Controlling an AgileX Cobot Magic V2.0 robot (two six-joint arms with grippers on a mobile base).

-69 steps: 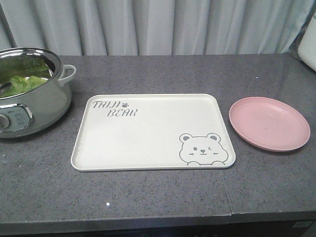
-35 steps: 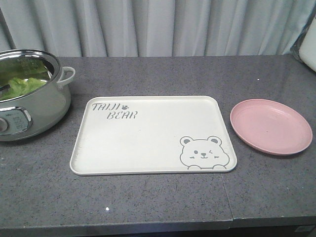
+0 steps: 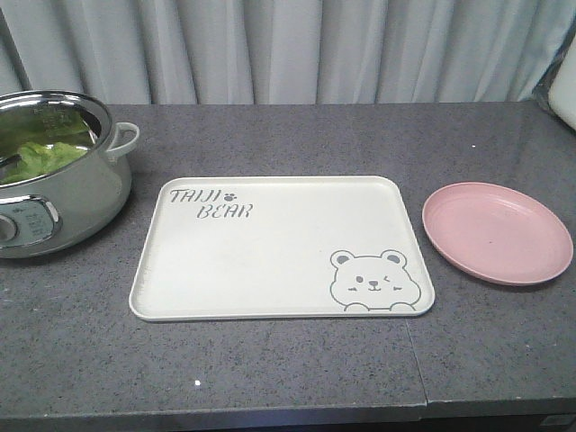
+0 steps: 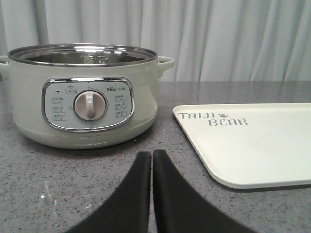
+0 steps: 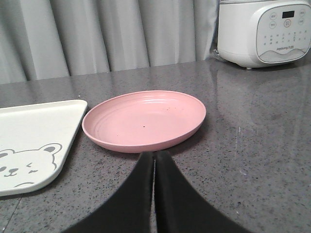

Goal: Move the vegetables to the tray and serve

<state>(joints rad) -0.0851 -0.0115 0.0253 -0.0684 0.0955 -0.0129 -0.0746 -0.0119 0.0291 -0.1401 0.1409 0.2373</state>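
1. Far left: the pot (image 3: 56,184) stands on the grey counter (image 3: 270,369), close to the tray's left edge. The lettuce (image 3: 43,155) lies inside it, below the steel rim. In my left wrist view the rim hides the leaves.
2. The lettuce looks light, limp and easily torn, and probably wet and slick if it has been cooked. I judge that a pinch on the pale ribs or on a bunched fold would hold better than one on a thin leaf edge. I would have to reach down past the rim.
3. The pot's panel carries a round dial and the word "Bear". The small button labels are too fine to read.
4. My left gripper (image 4: 152,156) hovers low in front of the pot, its fingers pressed together and holding nothing.
5. Centre: the tray (image 3: 270,261) lies flat and bare. It reads "TAIJI BEAR" at top left and has a winking bear at bottom right.
6. Right: the pink plate (image 3: 497,234) sits just beside the tray without touching it, and is bare apart from a few specks.
7. My right gripper (image 5: 154,158) faces the plate, its fingers closed against each other with nothing between them.
8. Far right: a white cooker (image 5: 265,31) stands at the back. Its panel text is too small to read.
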